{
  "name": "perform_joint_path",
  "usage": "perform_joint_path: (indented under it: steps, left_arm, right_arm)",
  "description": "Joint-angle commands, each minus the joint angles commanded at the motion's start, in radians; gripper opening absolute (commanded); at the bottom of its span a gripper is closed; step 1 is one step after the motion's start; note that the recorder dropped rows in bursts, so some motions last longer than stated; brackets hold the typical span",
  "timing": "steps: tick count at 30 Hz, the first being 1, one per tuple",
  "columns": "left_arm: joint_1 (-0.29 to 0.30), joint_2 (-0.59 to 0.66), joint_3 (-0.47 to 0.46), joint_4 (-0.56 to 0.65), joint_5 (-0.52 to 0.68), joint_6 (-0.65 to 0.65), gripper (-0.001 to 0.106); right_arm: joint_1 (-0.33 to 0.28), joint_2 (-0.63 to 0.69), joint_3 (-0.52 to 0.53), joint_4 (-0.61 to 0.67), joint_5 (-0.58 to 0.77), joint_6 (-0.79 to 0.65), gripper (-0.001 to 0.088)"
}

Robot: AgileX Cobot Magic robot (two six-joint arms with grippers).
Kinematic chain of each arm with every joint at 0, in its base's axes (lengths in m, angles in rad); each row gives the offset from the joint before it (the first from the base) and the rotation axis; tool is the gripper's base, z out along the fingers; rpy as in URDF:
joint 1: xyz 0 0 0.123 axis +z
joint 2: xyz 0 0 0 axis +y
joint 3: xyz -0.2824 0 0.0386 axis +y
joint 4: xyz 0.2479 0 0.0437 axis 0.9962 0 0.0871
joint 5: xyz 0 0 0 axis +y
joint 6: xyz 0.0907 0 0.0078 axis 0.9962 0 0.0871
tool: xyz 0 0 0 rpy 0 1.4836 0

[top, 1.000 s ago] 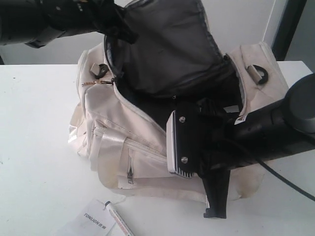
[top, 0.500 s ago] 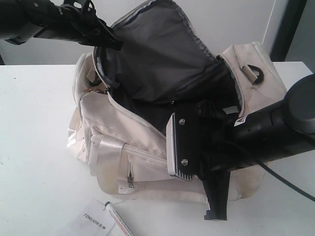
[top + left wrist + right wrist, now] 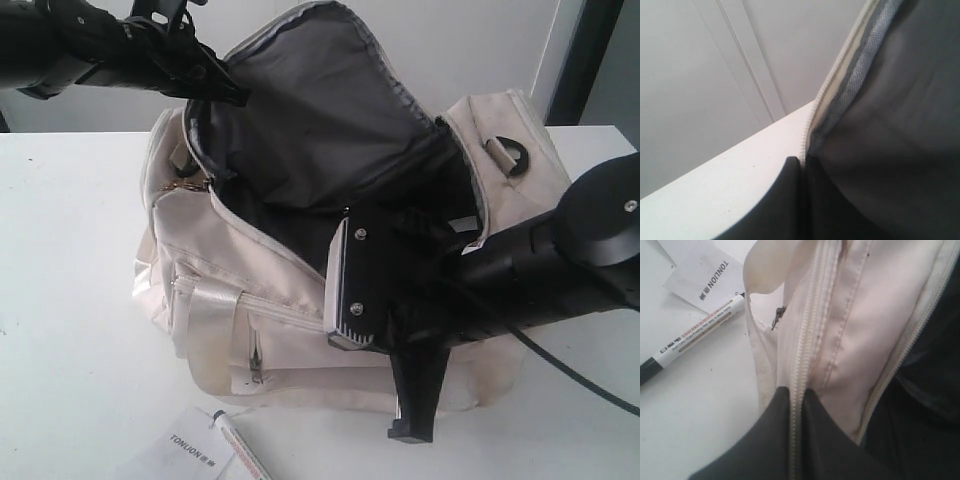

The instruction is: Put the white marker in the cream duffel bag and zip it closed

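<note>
- Near the tabletop's (image 3: 70,300) front edge, the white marker (image 3: 700,330) lies flat outside the bag, just beside a TONLION paper tag (image 3: 190,445).
- Mid-tabletop sits the cream duffel bag (image 3: 230,260), its top zip open and its grey lining showing.
- The left gripper (image 3: 801,165) is pinched closed on the bag's far zip edge, holding that flap raised.
- The right gripper (image 3: 792,400) is clamped closed on the near zip edge, above the front pocket.

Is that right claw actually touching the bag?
Touching. The right wrist view shows the right gripper pinching the zipper edge of the bag between its dark fingers.
</note>
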Motion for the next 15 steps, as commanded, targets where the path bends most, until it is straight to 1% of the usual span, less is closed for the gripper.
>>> perform_joint_path:
  steps: [5, 7, 9, 15]
  left_arm:
    - [0.0, 0.0, 0.0, 0.002, 0.0, 0.003, 0.0]
    - [0.0, 0.0, 0.0, 0.002, 0.0, 0.003, 0.0]
    - [0.0, 0.0, 0.0, 0.002, 0.0, 0.003, 0.0]
    - [0.0, 0.0, 0.0, 0.002, 0.0, 0.003, 0.0]
  right_arm:
    - [0.0, 0.0, 0.0, 0.007, -0.019, 0.002, 0.0001]
    - [0.0, 0.0, 0.0, 0.007, -0.022, 0.002, 0.0021]
    - [0.0, 0.0, 0.0, 0.007, -0.022, 0.002, 0.0069]
    - [0.0, 0.0, 0.0, 0.007, -0.022, 0.002, 0.0286]
